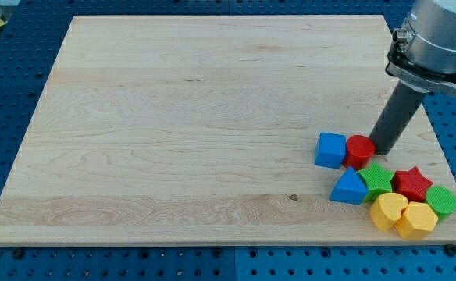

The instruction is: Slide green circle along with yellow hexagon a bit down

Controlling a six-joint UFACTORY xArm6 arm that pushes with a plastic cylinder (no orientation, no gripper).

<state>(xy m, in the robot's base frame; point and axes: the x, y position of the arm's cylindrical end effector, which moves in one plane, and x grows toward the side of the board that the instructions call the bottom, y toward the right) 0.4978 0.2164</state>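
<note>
A pale wooden table (173, 117) is seen on a blue perforated base (9, 86). No gripper is fitted; my tip (382, 148) is placed beside the red cylinder (359, 150), next to the blue cube (330, 149). The green circle (442, 200) and yellow hexagon (417, 220) are found touching at the table's bottom right edge, beside the yellow heart (387, 210), red star (412, 183), green star (379, 179) and blue triangle (349, 188).

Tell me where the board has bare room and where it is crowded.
Free: the whole wooden board left of the blue cube and blue triangle, plus the top strip above my tip. Crowded: the bottom right corner, where red cylinder, green star, red star, green circle, yellow heart and yellow hexagon cluster.
</note>
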